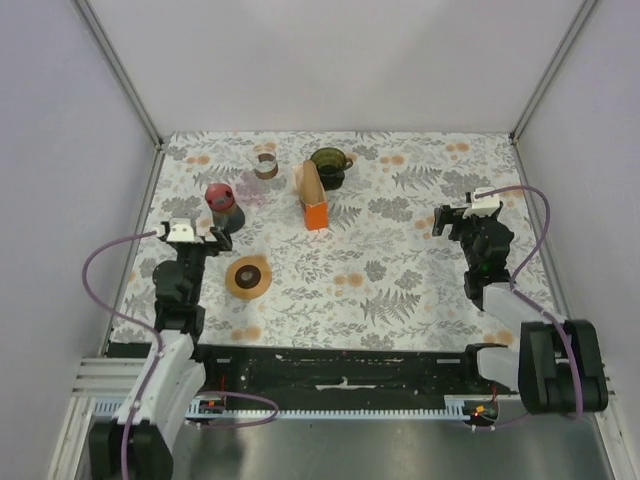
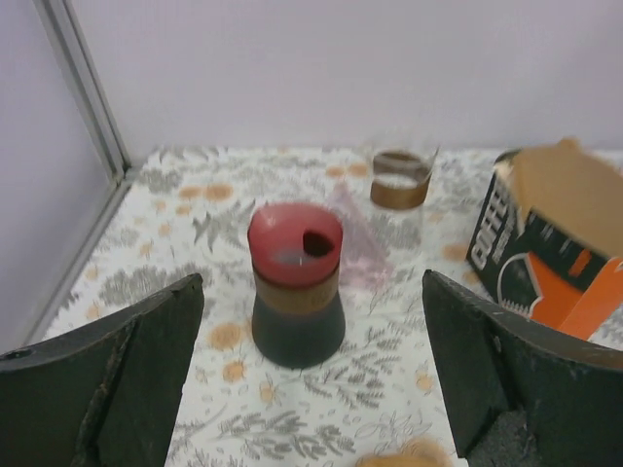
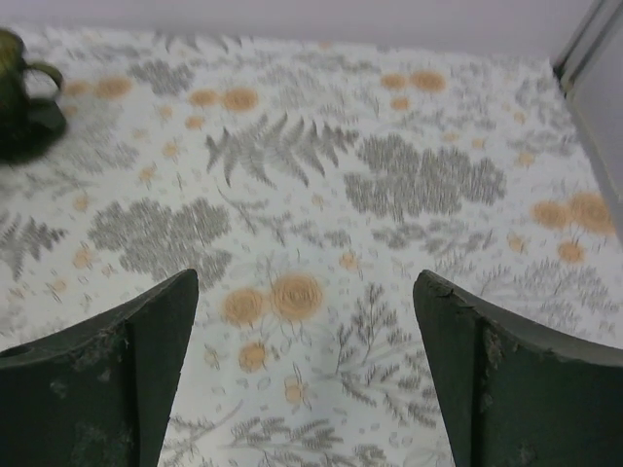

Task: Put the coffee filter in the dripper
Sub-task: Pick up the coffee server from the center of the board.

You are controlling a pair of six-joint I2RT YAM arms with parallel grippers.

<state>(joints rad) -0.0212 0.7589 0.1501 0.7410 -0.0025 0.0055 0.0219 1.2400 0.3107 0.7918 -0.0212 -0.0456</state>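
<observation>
Top external, dark green dripper [image 1: 330,166], orange filter box [image 1: 314,203], left gripper [image 2: 311,292] spread, right gripper [image 3: 307,282] spread

The left arm [image 1: 178,295] and right arm [image 1: 488,262] are black with white shells [image 1: 168,372], purple cables [image 1: 88,264], scuffed fingers [image 2: 117,379].

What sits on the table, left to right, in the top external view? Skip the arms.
dark canister with a red lid → flat tan round disc → clear glass with a brown band → orange-and-black cardboard coffee filter box → dark green handled dripper
</observation>
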